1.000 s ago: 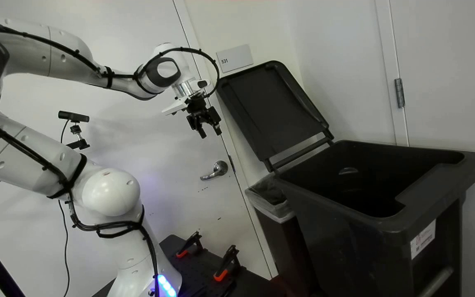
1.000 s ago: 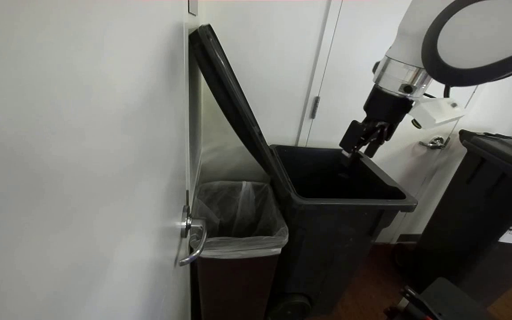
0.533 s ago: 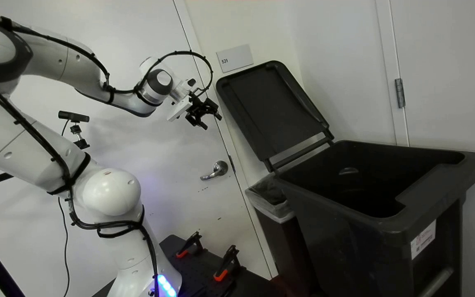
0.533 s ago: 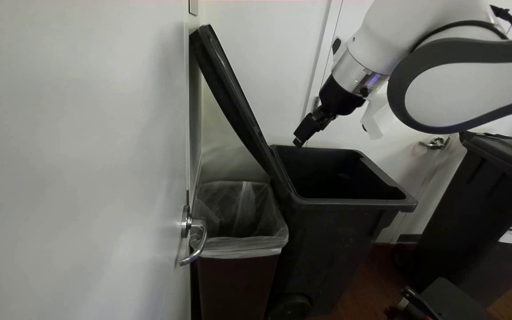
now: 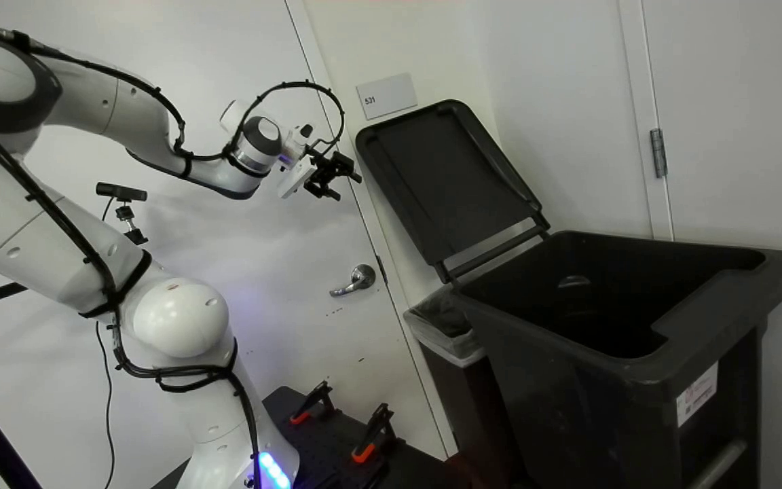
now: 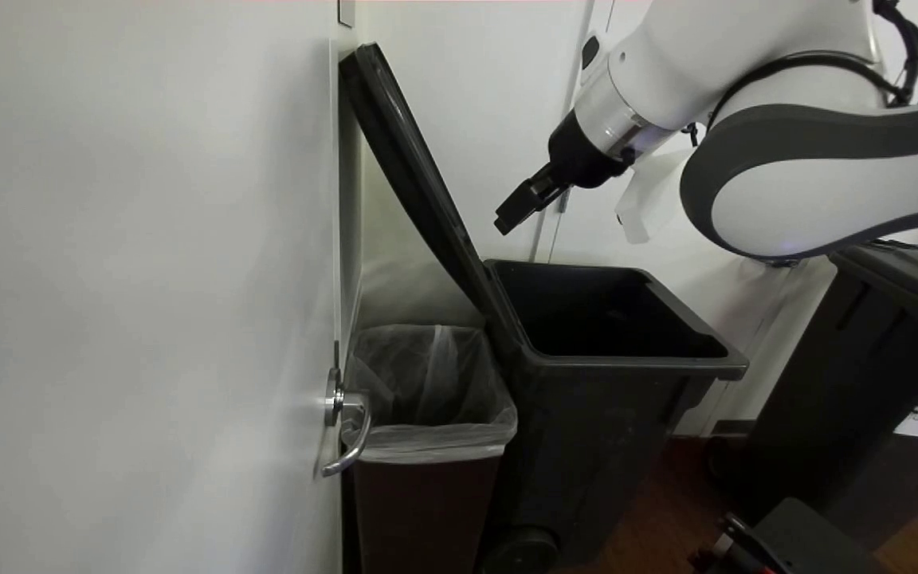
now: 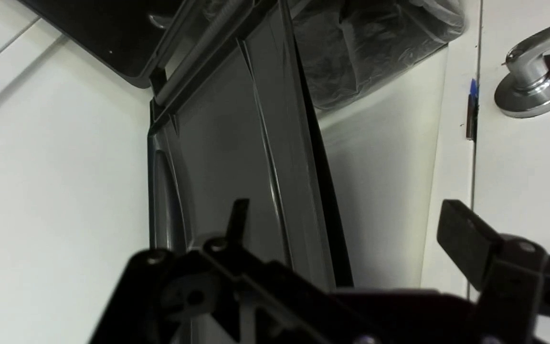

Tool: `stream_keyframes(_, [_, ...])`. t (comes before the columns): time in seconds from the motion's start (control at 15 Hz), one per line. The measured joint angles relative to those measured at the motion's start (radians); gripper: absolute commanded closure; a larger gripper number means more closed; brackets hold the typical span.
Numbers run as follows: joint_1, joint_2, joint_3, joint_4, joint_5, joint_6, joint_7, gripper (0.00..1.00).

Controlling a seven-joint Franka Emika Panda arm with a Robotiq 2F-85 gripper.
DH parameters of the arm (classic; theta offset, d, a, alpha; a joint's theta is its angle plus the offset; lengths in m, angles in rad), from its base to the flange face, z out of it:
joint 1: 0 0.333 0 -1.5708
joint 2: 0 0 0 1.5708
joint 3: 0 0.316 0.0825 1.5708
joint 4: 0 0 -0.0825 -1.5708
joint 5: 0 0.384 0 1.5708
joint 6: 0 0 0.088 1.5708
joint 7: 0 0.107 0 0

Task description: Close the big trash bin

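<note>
The big trash bin [image 5: 567, 397] is dark grey-black and stands with its top open; it also shows in an exterior view [image 6: 586, 438]. Its lid [image 5: 449, 183] is swung up and leans back towards the wall; it shows edge-on in an exterior view [image 6: 419, 171]. My gripper [image 5: 345, 187] is open and empty, raised apart from the lid, near its upper half in both exterior views [image 6: 504, 226]. In the wrist view the fingers of the gripper [image 7: 346, 208] are wide apart, and the ribbed inner face of the lid [image 7: 222, 157] fills the middle, running up to the hinge bar.
A smaller bin with a clear liner [image 6: 435, 454] stands beside the big bin. A door handle [image 6: 351, 434] sticks out close by, also seen in the wrist view [image 7: 537, 86]. Another dark bin [image 6: 841, 399] stands at the right. Orange-tipped clamps [image 5: 364, 451] sit by the robot base.
My gripper has moved up and tilted from pointing down to pointing more sideways. In an exterior view it went from over the bin's opening towards the lid. Bin and lid have not moved.
</note>
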Motion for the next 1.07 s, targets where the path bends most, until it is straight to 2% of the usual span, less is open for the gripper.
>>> stream_keyframes(0.27, [-0.009, 0.004, 0.007, 0.000, -0.013, 0.010, 0.008, 0.00])
stream_keyframes(0.47, [-0.090, 0.037, 0.075, 0.019, -0.118, 0.084, 0.077, 0.00])
stream_keyframes(0.73, [-0.280, 0.121, 0.245, 0.117, -0.343, 0.152, 0.255, 0.00])
stream_keyframes(1.07, [-0.528, 0.218, 0.494, 0.274, -0.693, 0.137, 0.549, 0.00])
